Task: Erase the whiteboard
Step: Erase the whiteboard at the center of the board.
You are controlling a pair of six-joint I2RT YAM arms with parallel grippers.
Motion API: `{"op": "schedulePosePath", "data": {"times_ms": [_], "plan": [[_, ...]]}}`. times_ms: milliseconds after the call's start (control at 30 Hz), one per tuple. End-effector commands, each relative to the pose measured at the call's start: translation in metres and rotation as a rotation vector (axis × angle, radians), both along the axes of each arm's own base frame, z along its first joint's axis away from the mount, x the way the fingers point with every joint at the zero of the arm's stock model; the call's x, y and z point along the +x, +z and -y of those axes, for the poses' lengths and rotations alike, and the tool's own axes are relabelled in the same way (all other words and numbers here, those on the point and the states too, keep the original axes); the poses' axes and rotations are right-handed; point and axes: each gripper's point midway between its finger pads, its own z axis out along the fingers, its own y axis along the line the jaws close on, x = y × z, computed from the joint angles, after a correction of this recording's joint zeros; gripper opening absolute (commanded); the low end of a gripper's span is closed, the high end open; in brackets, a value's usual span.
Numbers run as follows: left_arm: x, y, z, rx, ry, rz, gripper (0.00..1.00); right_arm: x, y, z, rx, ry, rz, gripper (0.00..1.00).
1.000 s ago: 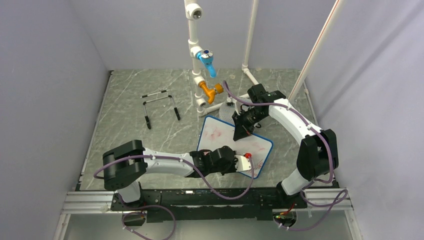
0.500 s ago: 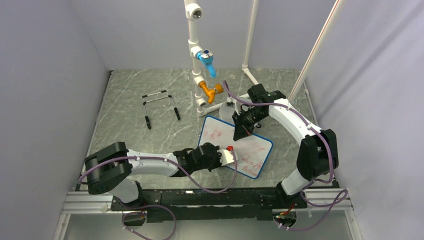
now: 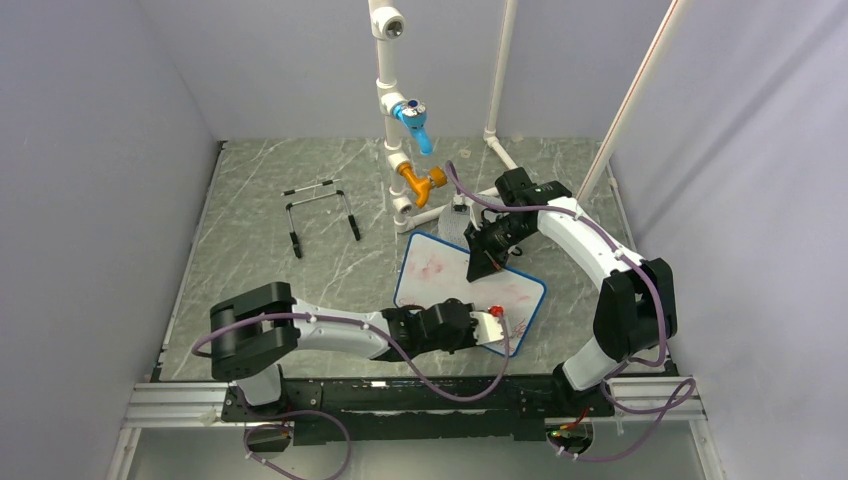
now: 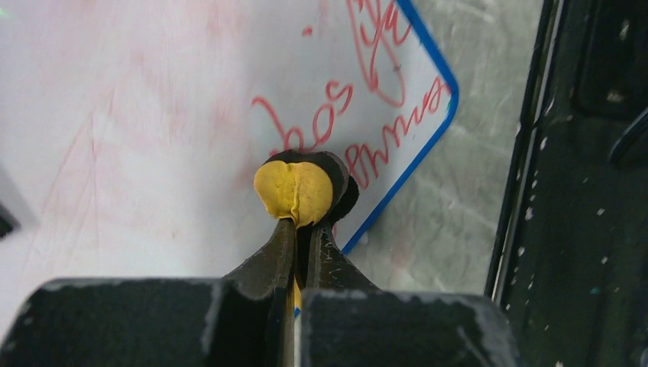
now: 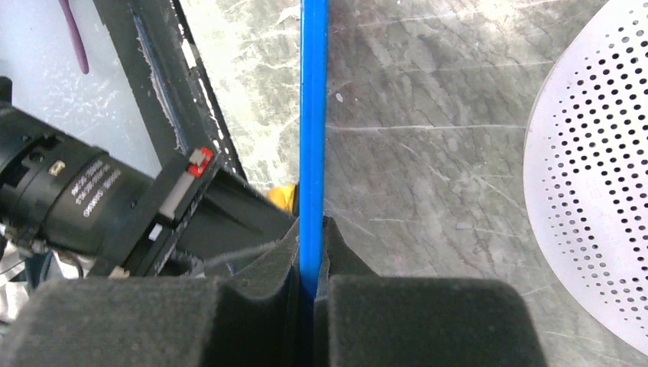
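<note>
The whiteboard (image 3: pixel 440 272), white with a thin blue frame, is held tilted above the marble table by my right gripper. Faint pink smears cover most of it, and red writing (image 4: pixel 372 115) remains at its near right corner. My left gripper (image 3: pixel 493 325) (image 4: pixel 309 223) is shut on a small yellow eraser pad (image 4: pixel 294 189), which presses on the board just beside that writing. At the board's far edge my right gripper (image 3: pixel 478 268) (image 5: pixel 312 229) is shut on the blue frame (image 5: pixel 313 115), which runs straight up between its fingers.
A round grey perforated disc (image 5: pixel 596 168) (image 3: pixel 455 224) lies just beyond the board. White piping with a blue valve (image 3: pixel 413 120) and an orange valve (image 3: pixel 420 182) stands behind it. A wire stand (image 3: pixel 320 212) sits at the left. A black rail (image 4: pixel 581 191) borders the near edge.
My left gripper swept left across the board with the eraser, then came back right to the near right corner. The right arm and the board have not moved.
</note>
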Motion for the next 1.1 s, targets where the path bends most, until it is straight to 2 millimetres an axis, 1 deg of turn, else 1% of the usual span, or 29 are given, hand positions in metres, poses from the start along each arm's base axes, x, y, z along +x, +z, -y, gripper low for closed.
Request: {"op": "schedulePosePath", "data": {"times_ms": [0, 100, 167, 200, 267, 300, 367, 433, 500, 567, 667, 733, 933, 1000, 1067], "plan": [[0.014, 0.049, 0.045, -0.186, 0.037, 0.04, 0.0, 0.002, 0.015, -0.017, 0.113, 0.09, 0.097, 0.0], [0.011, 0.048, 0.051, -0.182, 0.035, 0.046, 0.0, 0.002, 0.015, -0.017, 0.113, 0.09, 0.098, 0.0], [0.015, 0.043, 0.048, -0.167, 0.068, 0.06, 0.0, 0.002, 0.015, -0.016, 0.113, 0.09, 0.098, 0.0], [0.018, 0.039, 0.042, -0.149, 0.092, 0.066, 0.0, 0.002, 0.015, -0.016, 0.113, 0.09, 0.098, 0.0], [0.029, 0.031, 0.025, -0.113, 0.17, 0.091, 0.0, 0.002, 0.016, -0.016, 0.115, 0.09, 0.1, 0.0], [0.033, 0.024, 0.013, -0.097, 0.197, 0.087, 0.0, 0.002, 0.016, -0.016, 0.115, 0.09, 0.102, 0.0], [0.04, 0.016, -0.008, -0.091, 0.255, 0.075, 0.0, 0.002, 0.017, -0.017, 0.116, 0.092, 0.104, 0.0], [0.048, 0.013, -0.027, -0.09, 0.308, 0.075, 0.0, 0.001, 0.016, -0.017, 0.117, 0.093, 0.101, 0.0], [0.052, 0.012, -0.038, -0.099, 0.34, 0.072, 0.0, 0.002, 0.017, -0.017, 0.117, 0.091, 0.101, 0.0], [0.053, 0.013, -0.04, -0.106, 0.343, 0.07, 0.0, 0.002, 0.016, -0.016, 0.115, 0.09, 0.099, 0.0], [0.05, 0.017, -0.03, -0.121, 0.312, 0.061, 0.0, 0.002, 0.015, -0.017, 0.114, 0.09, 0.099, 0.0], [0.044, 0.021, -0.017, -0.125, 0.274, 0.068, 0.0, 0.002, 0.015, -0.016, 0.113, 0.088, 0.098, 0.0], [0.015, 0.029, 0.026, -0.152, 0.124, 0.099, 0.0, 0.002, 0.015, -0.017, 0.114, 0.09, 0.097, 0.0], [0.01, 0.036, 0.038, -0.171, 0.097, 0.109, 0.0, 0.002, 0.015, -0.017, 0.115, 0.09, 0.098, 0.0], [0.01, 0.043, 0.046, -0.186, 0.089, 0.121, 0.0, 0.002, 0.015, -0.016, 0.114, 0.09, 0.096, 0.0]]}}
